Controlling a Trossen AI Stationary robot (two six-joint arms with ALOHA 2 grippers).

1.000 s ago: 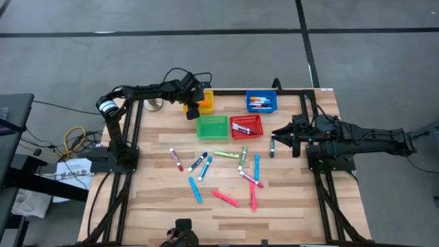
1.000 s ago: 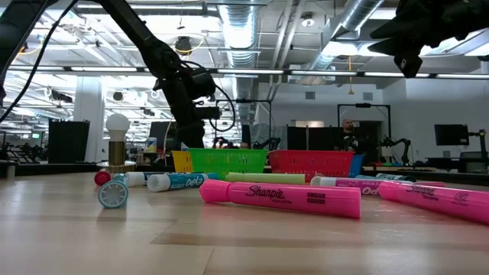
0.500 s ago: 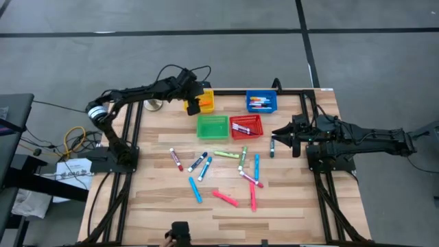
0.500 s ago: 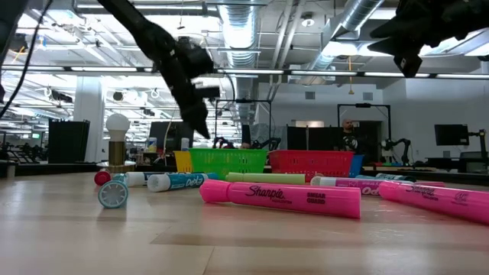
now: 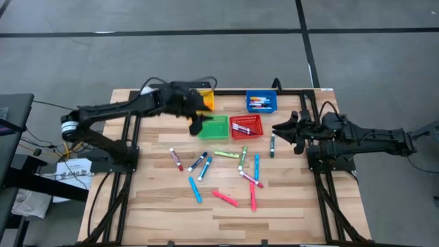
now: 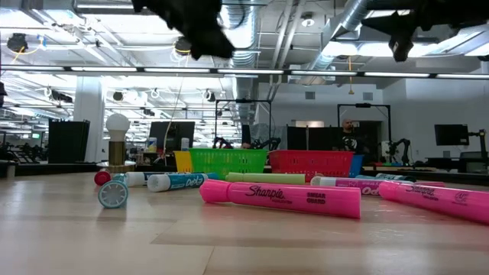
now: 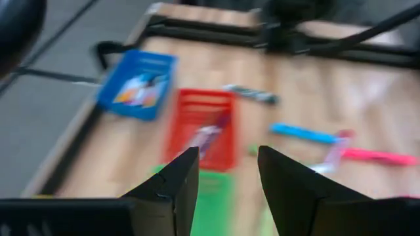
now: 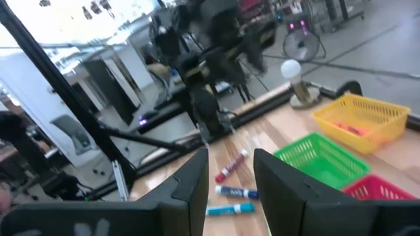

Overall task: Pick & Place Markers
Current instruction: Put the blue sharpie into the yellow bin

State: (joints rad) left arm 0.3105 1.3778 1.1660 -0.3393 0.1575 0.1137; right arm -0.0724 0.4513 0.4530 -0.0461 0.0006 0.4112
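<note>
Several markers point(image 5: 226, 168) in pink, blue, green and red lie flat and scattered on the wooden table, near of the baskets. In the low view a pink marker point(image 6: 279, 200) lies closest. A dark marker point(image 5: 272, 145) lies apart, by my right gripper point(image 5: 278, 129). That gripper is open and empty, hovering right of the red basket point(image 5: 245, 126). My left gripper point(image 5: 199, 124) is also open and empty, hovering at the green basket's point(image 5: 214, 127) left edge. Red, blue point(image 5: 261, 102) and yellow point(image 5: 205, 100) baskets hold some markers.
The four mesh baskets stand in the far half of the table. A small lamp with a round bulb point(image 6: 117, 126) stands at the far left. A black frame rail point(image 5: 288, 92) runs along the far edge. Bare wood point(image 5: 158, 199) lies near left of the markers.
My left gripper has swung from over the yellow basket toward the near and right side, ending over the green basket's left edge, and shows higher in the low view. No marker or basket has moved.
</note>
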